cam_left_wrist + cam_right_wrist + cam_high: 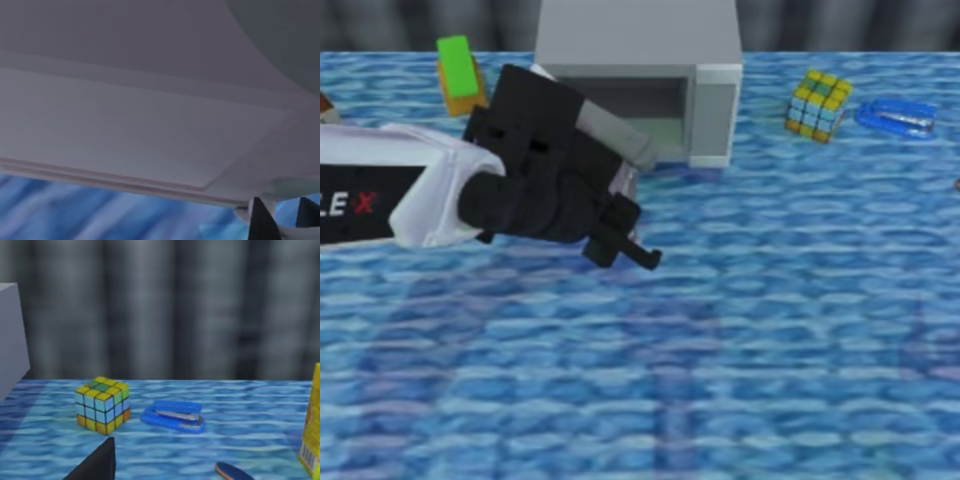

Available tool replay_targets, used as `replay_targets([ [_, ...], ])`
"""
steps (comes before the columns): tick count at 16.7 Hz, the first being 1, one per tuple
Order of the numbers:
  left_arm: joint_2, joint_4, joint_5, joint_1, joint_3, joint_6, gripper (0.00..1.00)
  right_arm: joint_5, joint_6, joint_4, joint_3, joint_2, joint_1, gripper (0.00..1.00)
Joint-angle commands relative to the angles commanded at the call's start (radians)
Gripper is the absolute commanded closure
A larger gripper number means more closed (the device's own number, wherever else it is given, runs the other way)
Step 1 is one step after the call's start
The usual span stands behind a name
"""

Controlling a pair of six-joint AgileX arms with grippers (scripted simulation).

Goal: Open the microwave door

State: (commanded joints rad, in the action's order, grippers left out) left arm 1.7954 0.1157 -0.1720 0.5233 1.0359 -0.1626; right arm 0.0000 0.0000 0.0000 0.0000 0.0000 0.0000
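Door [620, 135] is hanging swung open from microwave [638, 45], lying right against left gripper [630, 245]; finger state I cannot tell.

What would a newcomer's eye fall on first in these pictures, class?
First, the left arm's black gripper, reaching in from the table's left in front of the microwave at the back, whose microwave door is swung open, baring the cavity. Next, right of it, the colourful puzzle cube and the blue stapler.
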Motion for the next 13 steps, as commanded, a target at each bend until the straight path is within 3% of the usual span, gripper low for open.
replay_targets([
  [5, -0.001, 0.003, -0.014, -0.002, -0.008, -0.011, 1.00, 0.000, 0.000, 0.000, 0.000, 0.000, 0.000, 0.00],
  [10, -0.026, 0.023, -0.088, -0.049, -0.028, -0.112, 1.00, 0.000, 0.000, 0.000, 0.000, 0.000, 0.000, 0.00],
  [13, -0.029, 0.026, -0.099, -0.055, -0.031, -0.125, 1.00, 0.000, 0.000, 0.000, 0.000, 0.000, 0.000, 0.00],
])
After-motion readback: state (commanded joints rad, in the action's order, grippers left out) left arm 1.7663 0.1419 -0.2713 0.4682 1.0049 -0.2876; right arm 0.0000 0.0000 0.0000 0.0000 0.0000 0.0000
